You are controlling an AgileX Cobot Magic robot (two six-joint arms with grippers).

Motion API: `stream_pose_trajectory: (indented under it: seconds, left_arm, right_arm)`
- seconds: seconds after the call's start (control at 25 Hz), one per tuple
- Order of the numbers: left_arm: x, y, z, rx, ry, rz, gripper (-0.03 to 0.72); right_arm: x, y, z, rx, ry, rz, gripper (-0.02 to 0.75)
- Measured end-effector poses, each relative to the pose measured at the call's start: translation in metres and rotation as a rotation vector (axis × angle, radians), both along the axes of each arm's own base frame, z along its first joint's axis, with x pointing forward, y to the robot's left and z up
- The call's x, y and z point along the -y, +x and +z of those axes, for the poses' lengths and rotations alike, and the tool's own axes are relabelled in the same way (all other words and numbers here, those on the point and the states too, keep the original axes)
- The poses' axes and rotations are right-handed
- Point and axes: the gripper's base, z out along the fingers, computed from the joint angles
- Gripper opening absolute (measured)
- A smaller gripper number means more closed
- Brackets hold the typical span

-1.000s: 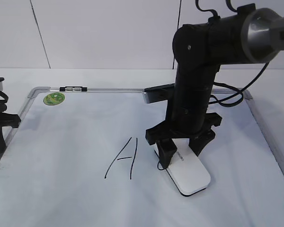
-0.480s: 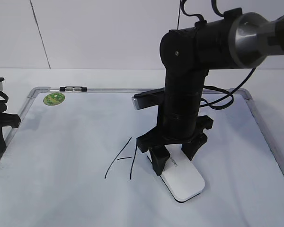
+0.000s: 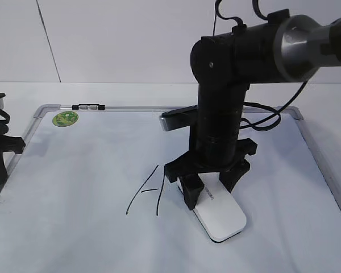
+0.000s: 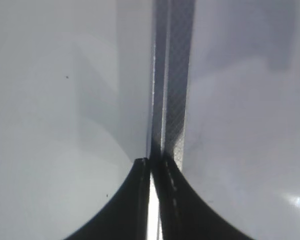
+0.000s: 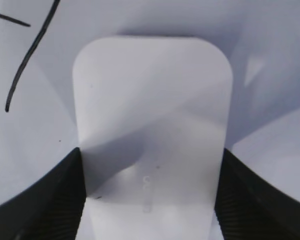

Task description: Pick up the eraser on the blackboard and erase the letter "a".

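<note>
The blackboard (image 3: 91,170), a white grey-framed board, covers most of the tabletop (image 3: 131,91), with a green sticker (image 3: 65,118) at its far left corner. The right hand (image 3: 210,190) stands upright right of centre, its fingers (image 5: 55,195) pinching the flat sides of the white eraser (image 3: 220,215), which lies on the board. Just left of the eraser is a capital "A" (image 3: 145,190); the letter "a" cannot be made out. The left hand (image 4: 151,165), pressed together, sits at the board's left frame; the exterior view crops it.
</note>
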Motion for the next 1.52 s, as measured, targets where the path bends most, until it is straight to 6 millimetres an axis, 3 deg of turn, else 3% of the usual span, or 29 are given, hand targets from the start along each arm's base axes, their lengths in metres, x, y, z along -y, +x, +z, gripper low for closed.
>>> stream_pose_trajectory:
  seconds: [0.4, 0.6, 1.0, 1.52]
  left_arm:
    - [0.0, 0.0, 0.0, 0.002, 0.0, 0.0, 0.015]
    - [0.0, 0.0, 0.0, 0.002, -0.002, 0.001, 0.015]
    - [0.0, 0.0, 0.0, 0.002, -0.002, 0.001, 0.014]
    - [0.0, 0.0, 0.0, 0.002, -0.002, 0.001, 0.014]
  right_arm:
    - [0.025, 0.017, -0.001, -0.008, 0.006, -0.093, 0.536]
    - [0.026, 0.017, -0.001, -0.01, 0.009, -0.099, 0.536]
    - [0.005, 0.005, 0.001, 0.026, -0.031, 0.0, 0.536]
    - [-0.002, 0.003, 0.002, -0.002, 0.004, 0.007, 0.536]
